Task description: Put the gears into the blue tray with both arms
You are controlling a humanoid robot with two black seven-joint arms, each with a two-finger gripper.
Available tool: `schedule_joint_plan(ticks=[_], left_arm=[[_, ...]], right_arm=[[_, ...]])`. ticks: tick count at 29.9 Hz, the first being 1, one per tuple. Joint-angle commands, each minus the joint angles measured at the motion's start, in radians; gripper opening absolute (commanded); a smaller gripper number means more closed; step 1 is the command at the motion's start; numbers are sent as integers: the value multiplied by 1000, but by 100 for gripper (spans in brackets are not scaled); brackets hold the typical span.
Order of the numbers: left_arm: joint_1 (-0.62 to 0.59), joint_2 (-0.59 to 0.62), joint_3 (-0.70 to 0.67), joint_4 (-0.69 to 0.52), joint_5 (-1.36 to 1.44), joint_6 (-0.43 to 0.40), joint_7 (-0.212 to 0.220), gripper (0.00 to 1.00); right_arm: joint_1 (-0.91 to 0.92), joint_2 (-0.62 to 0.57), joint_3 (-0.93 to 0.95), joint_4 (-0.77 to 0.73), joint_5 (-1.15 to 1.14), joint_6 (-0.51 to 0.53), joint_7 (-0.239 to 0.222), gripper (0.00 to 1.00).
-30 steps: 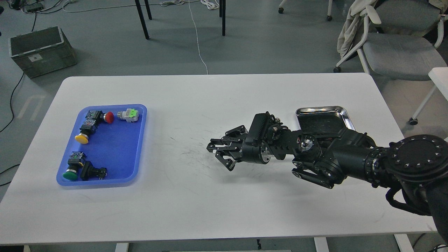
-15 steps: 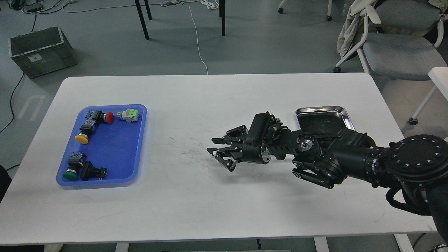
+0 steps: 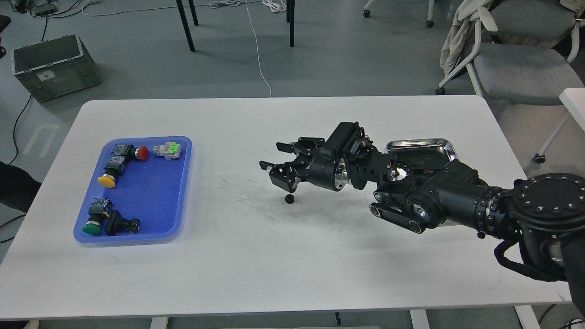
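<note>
The right gripper (image 3: pixel 279 165) hovers released, fingers spread; one gear (image 3: pixel 289 198) lies on the desk (image 3: pixel 274 256) just below it, newly set down.

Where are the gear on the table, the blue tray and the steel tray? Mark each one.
gear (image 3: pixel 289 198), head view, on its toothed disc.
blue tray (image 3: pixel 151 192), head view, bare blue floor.
steel tray (image 3: pixel 418 143), head view, shiny far rim.
</note>
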Motion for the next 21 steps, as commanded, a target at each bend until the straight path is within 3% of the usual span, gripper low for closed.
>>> schedule_joint_plan(ticks=[1, 4, 15, 19, 21], left_arm=[[-3, 36, 26, -86, 17, 4, -1, 98], [-5, 82, 29, -189, 81, 5, -1, 98], [3, 179, 40, -549, 357, 59, -3, 98], [1, 193, 84, -586, 485, 97, -3, 98], [3, 199, 86, -602, 487, 65, -5, 99]], right_arm=[[37, 0, 68, 6, 151, 8, -1, 69], [57, 0, 91, 15, 281, 7, -1, 72], [68, -264, 198, 19, 737, 10, -20, 79], [57, -360, 210, 19, 903, 15, -26, 80], [55, -414, 212, 20, 982, 21, -37, 81]])
